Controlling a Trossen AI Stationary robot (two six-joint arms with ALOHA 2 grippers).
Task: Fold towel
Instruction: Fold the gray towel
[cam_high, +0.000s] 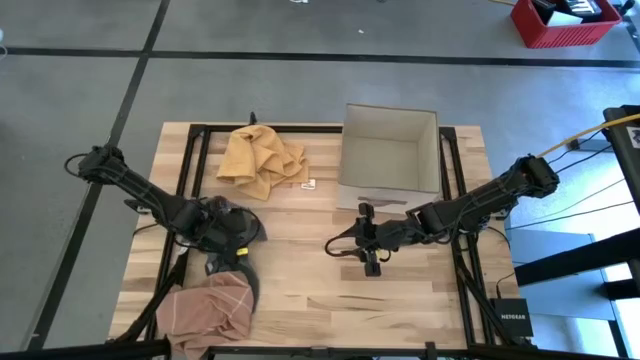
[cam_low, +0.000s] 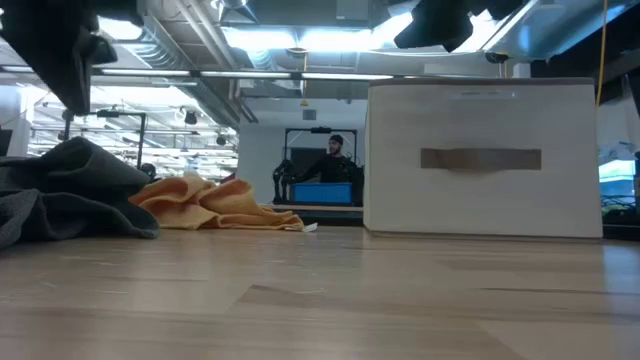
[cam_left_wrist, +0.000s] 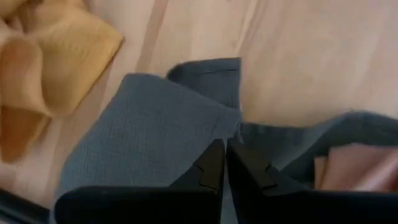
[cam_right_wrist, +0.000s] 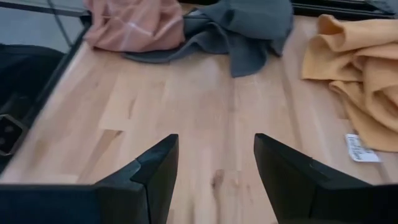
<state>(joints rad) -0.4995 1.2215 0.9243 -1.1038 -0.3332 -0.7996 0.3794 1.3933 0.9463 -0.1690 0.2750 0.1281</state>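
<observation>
**Left gripper hovers closed above the grey towel near the table's left edge**

On the left side of the wooden slatted table (cam_high: 300, 290), the left gripper (cam_high: 238, 238) hangs over a crumpled dark grey-blue cloth towel (cam_left_wrist: 143, 137). Its fingers are clenched together on nothing above that towel, as the left wrist view shows. The grey towel lies near the table's left edge and runs toward the front-left corner, where it touches a bunched pink checked cloth (cam_high: 205, 310) lying at that corner.

Toward the back edge, left of centre, sits a rumpled mustard-yellow cloth (cam_high: 262, 158), with a small white tag (cam_high: 309, 184) just beside it on the bare wood.

Right of the yellow cloth, against the back edge, stands an open white square box (cam_high: 390, 158).

In front of the box, near the table's middle, the right gripper (cam_high: 368, 243) hovers above bare wood, its fingers released and spread apart, holding nothing.
</observation>
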